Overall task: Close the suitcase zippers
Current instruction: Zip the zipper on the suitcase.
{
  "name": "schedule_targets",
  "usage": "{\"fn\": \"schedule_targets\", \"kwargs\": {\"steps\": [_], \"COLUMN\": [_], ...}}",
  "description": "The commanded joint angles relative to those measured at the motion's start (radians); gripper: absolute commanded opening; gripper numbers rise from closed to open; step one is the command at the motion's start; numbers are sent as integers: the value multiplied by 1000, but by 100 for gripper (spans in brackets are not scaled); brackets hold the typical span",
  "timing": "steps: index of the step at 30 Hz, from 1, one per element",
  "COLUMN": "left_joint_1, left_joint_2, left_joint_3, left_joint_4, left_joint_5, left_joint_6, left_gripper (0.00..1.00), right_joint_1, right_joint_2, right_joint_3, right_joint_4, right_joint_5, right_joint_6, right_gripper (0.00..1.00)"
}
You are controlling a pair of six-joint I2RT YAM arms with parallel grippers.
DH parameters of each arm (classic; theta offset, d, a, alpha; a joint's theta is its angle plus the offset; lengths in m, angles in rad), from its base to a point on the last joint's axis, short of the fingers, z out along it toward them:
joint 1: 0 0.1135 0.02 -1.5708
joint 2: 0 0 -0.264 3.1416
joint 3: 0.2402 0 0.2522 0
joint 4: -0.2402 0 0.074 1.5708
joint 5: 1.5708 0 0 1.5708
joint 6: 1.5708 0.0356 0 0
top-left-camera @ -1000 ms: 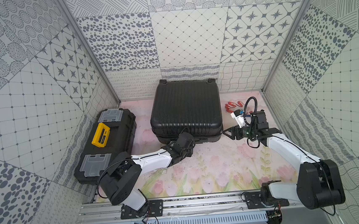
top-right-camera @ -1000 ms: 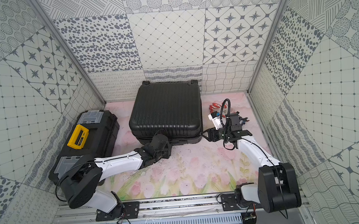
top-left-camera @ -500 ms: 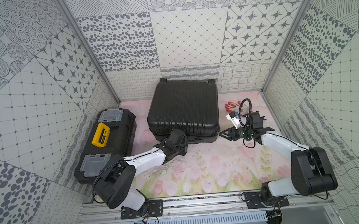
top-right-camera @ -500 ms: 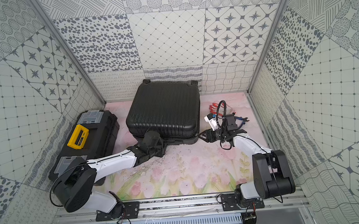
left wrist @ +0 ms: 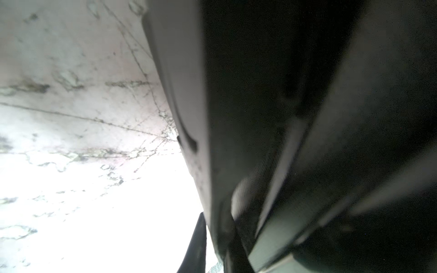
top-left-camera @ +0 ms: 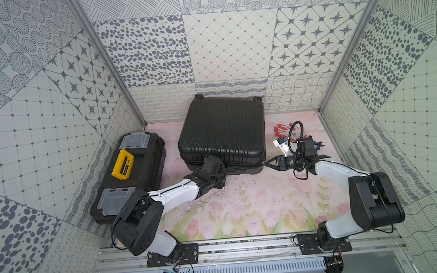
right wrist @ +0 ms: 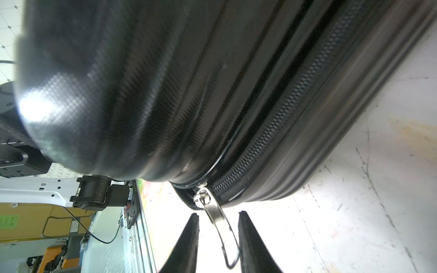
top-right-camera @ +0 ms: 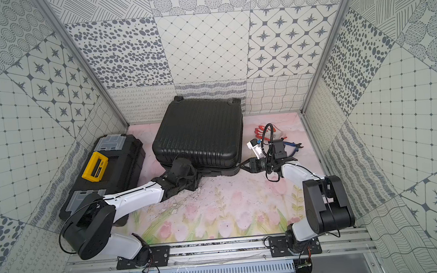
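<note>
The suitcase [top-left-camera: 222,131] lies flat on the flowered bench [top-left-camera: 244,207] with its ribbed lid down on the lower shell. Its near right corner is directly ahead of the right end effector [right wrist: 218,214] and its near wall is against the front of the left end effector [top-left-camera: 216,178].

In the right wrist view the zip track [right wrist: 295,99] runs along the seam with its teeth meshed on the stretch leading away from the slider [right wrist: 201,195]. On the slider's other side, where the seam turns the corner, the two halves of the track look parted. The silver pull [right wrist: 216,212] hangs off the slider and reaches back into the gap between the right end effector's two fingers [right wrist: 246,236]. These stand partly apart. The pull's looped end lies close to one finger, but neither finger presses on it, so nothing is gripped yet.

The left end effector is closed. Its wrist view is dark and smeared, so I cannot tell whether it has hold of another pull or simply rests against the shell.

I judge the work partly done. The lid is down and one side is zipped up to this corner. The run along the near wall, between the two end effectors, looks left to close.

A black toolbox [top-left-camera: 134,170] with a yellow handle sits well off to the outer side of the left end effector, apart from the case.
</note>
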State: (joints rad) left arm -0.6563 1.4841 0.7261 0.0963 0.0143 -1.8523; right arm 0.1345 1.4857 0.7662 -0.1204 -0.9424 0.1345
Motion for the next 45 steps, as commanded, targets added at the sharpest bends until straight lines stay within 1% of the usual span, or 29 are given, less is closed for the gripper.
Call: {"fn": "schedule_targets", "kwargs": {"steps": [1,4,8,11,20,24,28,31,33,36,38,42,45], "left_joint_1": [6,8,11,12,21,23,25,25,26,26,25,26,26], "left_joint_2": [-3,1,2,8,16,24,28,29,30,27,30,34,36], "left_joint_3": [3,1,1,4,16,26,32,32,33,35,40,48,56], "left_joint_4": [114,117,117,122,118,114,112,109,110,109,107,109,111], "left_joint_5": [24,30,36,42,56,64,67,68,68,70,71,69,63], "left_joint_6": [101,104,106,108,121,128,132,134,134,130,124,111,104], "left_gripper": [0,0,0,0,0,0,0,0,0,0,0,0,0], "right_joint_1": [5,5,7,11,13,13,13,13,13,18,38,140,203], "right_joint_2": [15,22,21,22,32,49,53,39,22,-19,-55,-157,-234], "right_joint_3": [11,13,14,11,2,13,23,21,15,-6,-18,-46,-83], "right_joint_4": [49,37,15,-4,-5,1,-12,-4,2,11,-7,-50,-30], "right_joint_5": [-37,-44,-37,-31,-50,-70,-78,-69,-61,-22,33,232,328], "right_joint_6": [20,17,-4,-23,-16,-1,-8,-7,-6,-11,-36,-135,-178], "right_gripper": [26,20,19,19,23,19,8,5,1,0,0,0,0]}}
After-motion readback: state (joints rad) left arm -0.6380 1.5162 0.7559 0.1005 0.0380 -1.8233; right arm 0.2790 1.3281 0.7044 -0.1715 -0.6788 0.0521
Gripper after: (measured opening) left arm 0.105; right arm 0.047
